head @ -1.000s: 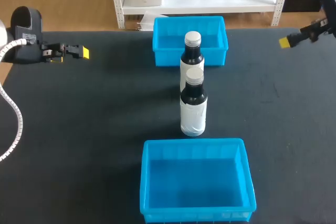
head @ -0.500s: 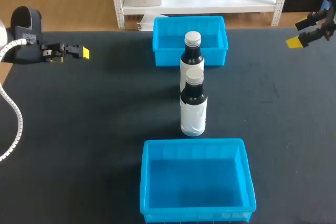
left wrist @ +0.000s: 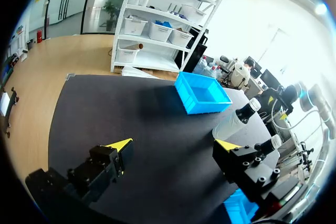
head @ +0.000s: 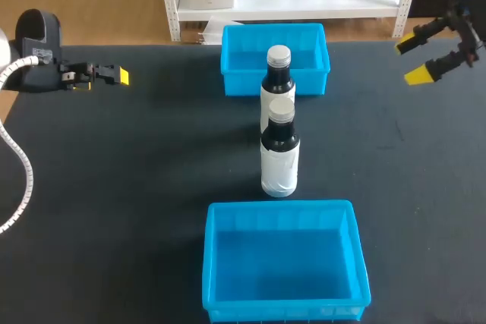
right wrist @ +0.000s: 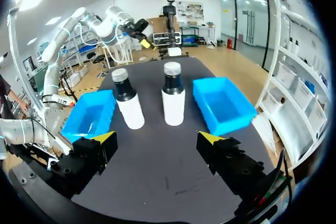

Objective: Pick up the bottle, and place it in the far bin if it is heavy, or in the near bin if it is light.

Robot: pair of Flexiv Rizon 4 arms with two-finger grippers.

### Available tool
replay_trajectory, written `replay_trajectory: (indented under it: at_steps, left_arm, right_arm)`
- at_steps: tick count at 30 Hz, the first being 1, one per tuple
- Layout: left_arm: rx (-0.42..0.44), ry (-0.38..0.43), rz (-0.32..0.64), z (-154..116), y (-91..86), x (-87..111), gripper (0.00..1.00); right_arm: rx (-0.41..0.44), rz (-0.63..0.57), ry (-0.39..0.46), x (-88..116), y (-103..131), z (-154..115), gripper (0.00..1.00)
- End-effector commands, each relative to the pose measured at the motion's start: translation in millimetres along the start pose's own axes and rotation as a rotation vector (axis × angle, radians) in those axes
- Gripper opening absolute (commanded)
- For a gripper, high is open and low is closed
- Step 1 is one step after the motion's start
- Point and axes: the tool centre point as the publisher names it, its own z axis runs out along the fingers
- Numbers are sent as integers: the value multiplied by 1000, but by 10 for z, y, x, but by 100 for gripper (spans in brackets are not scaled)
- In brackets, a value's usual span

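Pick not yet begun — the near bottle (head: 279,155) and far bottle (head: 278,73) stand upright on the bench (head: 152,172) between the far bin (head: 235,58) and near bin (head: 282,207), while the left end effector (head: 118,76) and right end effector (head: 412,60) hang wide open, empty, well aside — so next, I judge, one must reach in.

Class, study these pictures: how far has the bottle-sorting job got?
Done: nothing, since the far bin and near bin hold no bottle. In hand: nothing; the near bottle and far bottle stand between the bins, and the left pincer and right pincer hang open, far off to either side. Left: everything, that is grasp, lift, judge weight, bin.
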Motion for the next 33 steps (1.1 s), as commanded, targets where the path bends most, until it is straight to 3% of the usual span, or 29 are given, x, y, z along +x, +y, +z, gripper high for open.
replay_trajectory:
  at_steps: [1,7,17,33]
  left_arm:
    - [0,0,0,0,0,0,100]
    - [0,0,0,0,0,0,100]
    - [0,0,0,0,0,0,100]
    - [0,0,0,0,0,0,100]
  right_arm:
    - [164,-25,-3,-19,277,149,100]
    - [192,-34,-29,-110,441,368,100]
    - [155,-56,-33,-221,571,808,100]
    - [9,-97,-66,-467,591,1489,100]
